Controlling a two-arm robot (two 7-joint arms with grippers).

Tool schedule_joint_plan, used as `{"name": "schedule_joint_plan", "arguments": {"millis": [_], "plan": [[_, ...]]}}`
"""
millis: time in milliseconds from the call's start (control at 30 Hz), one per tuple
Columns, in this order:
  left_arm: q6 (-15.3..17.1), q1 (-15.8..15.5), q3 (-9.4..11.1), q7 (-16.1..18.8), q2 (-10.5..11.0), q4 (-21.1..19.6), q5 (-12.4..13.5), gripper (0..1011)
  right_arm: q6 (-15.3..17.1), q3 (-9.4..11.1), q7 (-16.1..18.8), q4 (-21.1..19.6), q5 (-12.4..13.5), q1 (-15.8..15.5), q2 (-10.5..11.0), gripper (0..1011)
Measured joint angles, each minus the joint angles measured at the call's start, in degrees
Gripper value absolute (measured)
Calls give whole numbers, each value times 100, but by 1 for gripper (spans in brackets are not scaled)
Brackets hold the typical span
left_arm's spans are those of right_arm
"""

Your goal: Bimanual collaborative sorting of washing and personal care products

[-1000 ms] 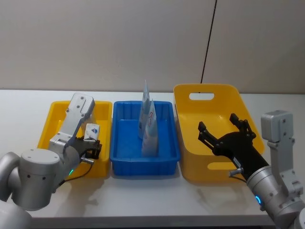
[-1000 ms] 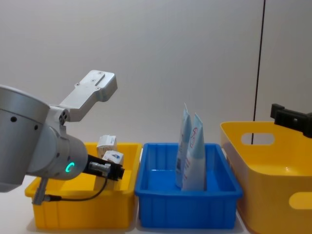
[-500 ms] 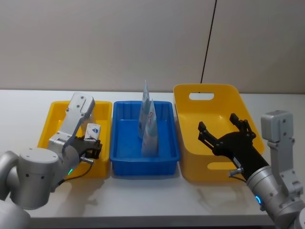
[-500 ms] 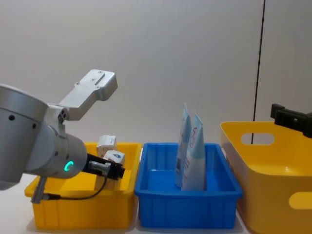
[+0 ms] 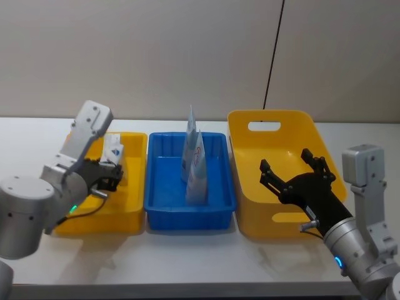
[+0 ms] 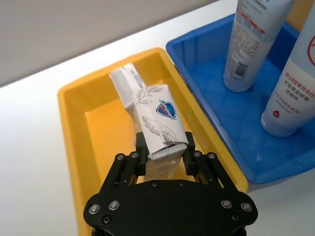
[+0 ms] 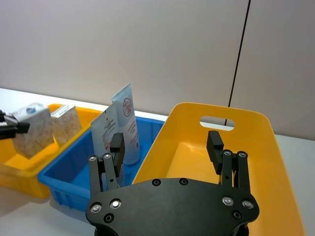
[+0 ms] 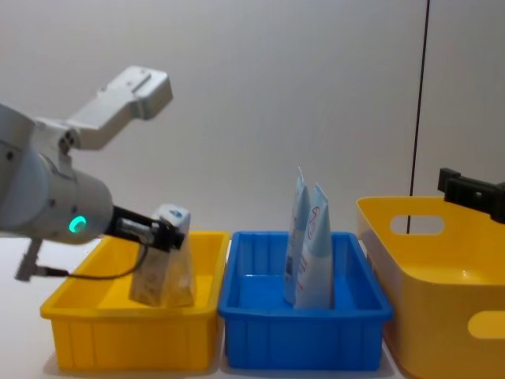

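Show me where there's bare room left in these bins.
Roomiest is the large yellow bin, bare wall to wall, under the open right gripper. The blue bin is free along its left wall; the tubes stand right of centre. The small yellow bin is crowded: two packs, one held by the left gripper.

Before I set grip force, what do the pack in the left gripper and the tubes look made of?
The pack, shut in the left gripper: probably paper or thin card wrap, matte, with sharp folded end flaps. The tubes: likely soft plastic, smooth with slight sheen, tapering to flat crimped tops. The right gripper hangs open.
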Motion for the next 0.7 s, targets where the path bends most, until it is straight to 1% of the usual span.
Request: {"name": "schedule_joint_plan", "arguments": {"millis": [267, 433, 467, 567, 600, 633, 700], "plan": [[73, -21, -5, -247, 329, -367, 69, 382, 0, 0, 0, 0, 0, 0, 0, 1002], [65, -20, -13, -537, 572, -597, 53, 383, 0, 0, 0, 0, 0, 0, 0, 1002], [51, -14, -20, -642, 651, -668, 34, 383, 0, 0, 0, 0, 0, 0, 0, 1002], [9, -3, -33, -805, 743, -754, -12, 382, 0, 0, 0, 0, 0, 0, 0, 1002], [-23, 11, -45, -909, 816, -817, -45, 383, 0, 0, 0, 0, 0, 0, 0, 1002], [-23, 11, -45, -909, 816, -817, -45, 383, 0, 0, 0, 0, 0, 0, 0, 1002], [-91, 36, -66, -1110, 936, -928, -118, 383, 0, 0, 0, 0, 0, 0, 0, 1002]]}}
